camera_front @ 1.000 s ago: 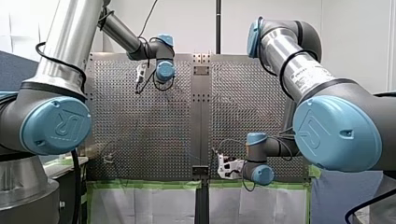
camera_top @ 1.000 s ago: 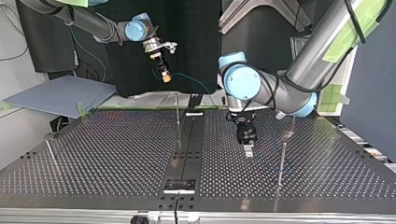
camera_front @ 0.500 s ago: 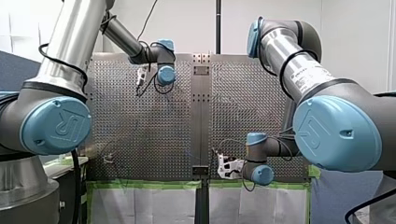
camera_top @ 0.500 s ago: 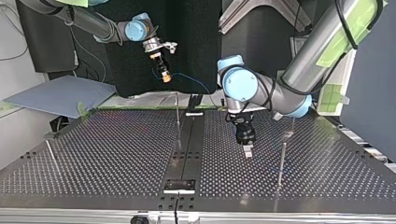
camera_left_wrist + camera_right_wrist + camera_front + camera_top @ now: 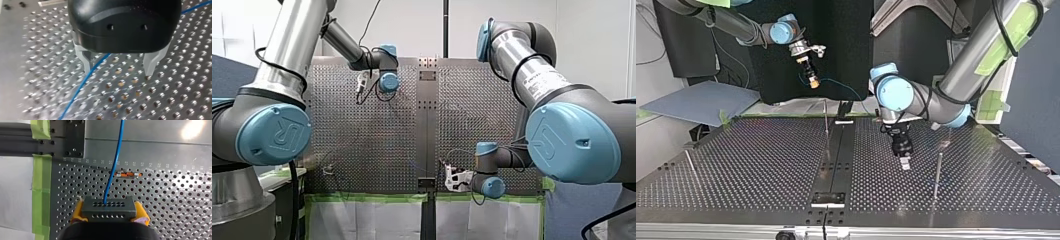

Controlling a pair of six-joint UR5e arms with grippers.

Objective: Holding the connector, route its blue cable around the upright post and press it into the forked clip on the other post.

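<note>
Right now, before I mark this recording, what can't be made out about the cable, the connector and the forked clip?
The forked clip: in the top view the posts are too thin to show which carries it.
The cable: cut off by the right wrist view's edge ahead of the connector; too thin to follow in the top view.
Left wrist view: my left gripper hides the cable's stretch under its housing.

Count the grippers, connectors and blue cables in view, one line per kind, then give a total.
Grippers: 2, left gripper and right gripper
Connectors: 1, the connector clamped in the right gripper
Blue cables: 1, the blue cable leaving the connector
Total: 4
</note>
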